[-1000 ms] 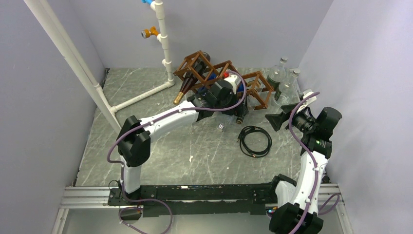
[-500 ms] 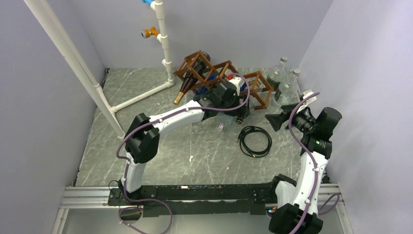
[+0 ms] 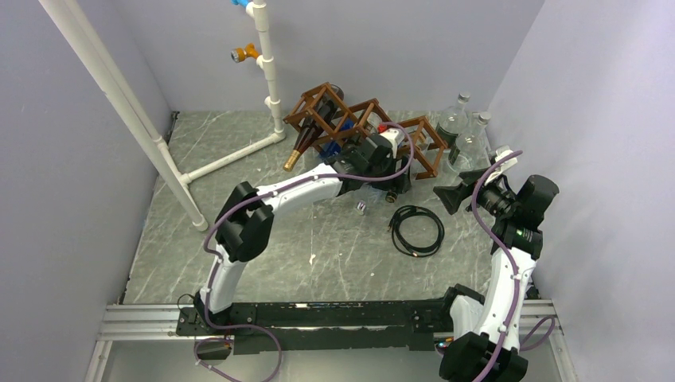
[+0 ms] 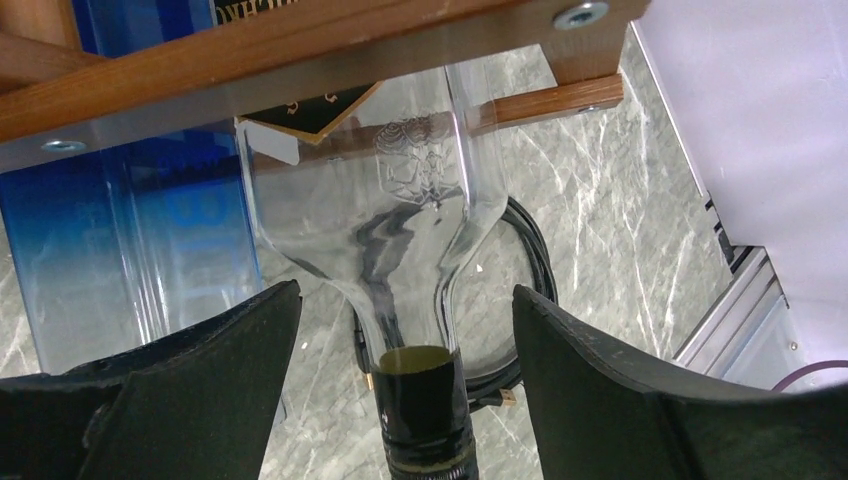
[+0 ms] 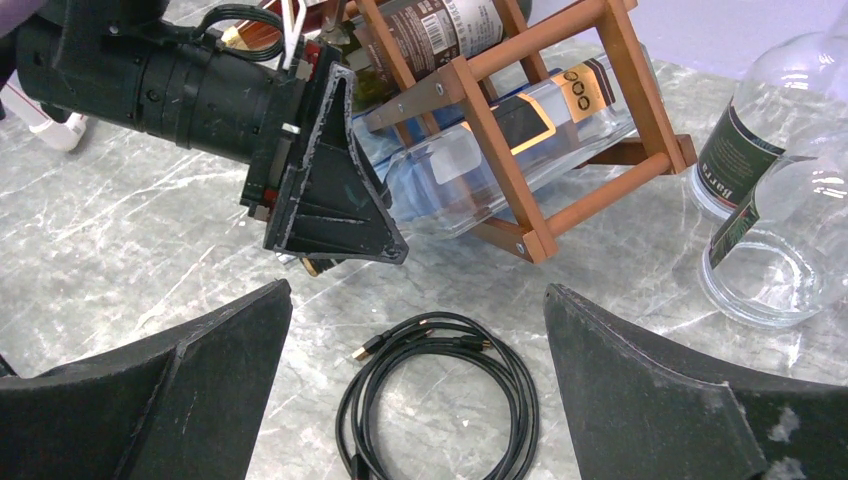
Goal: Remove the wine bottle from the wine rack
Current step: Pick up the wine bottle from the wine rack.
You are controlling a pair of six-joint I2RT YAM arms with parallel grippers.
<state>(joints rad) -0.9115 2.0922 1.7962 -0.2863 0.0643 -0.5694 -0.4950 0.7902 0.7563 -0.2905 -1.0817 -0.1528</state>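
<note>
The wine bottle (image 4: 400, 200) is clear glass with an embossed emblem on its shoulder, a black-and-gold label and a dark cap. It lies in a lower cell of the brown wooden wine rack (image 3: 350, 119), which stands towards the far side of the grey marbled surface (image 3: 239, 207). A blue bottle (image 4: 120, 240) lies just beside it. The left tool (image 4: 403, 300) is released, its fingers either side of the neck without touching it. The right tool (image 5: 417, 290) is spread wide above a coiled black cable (image 5: 440, 400).
</note>
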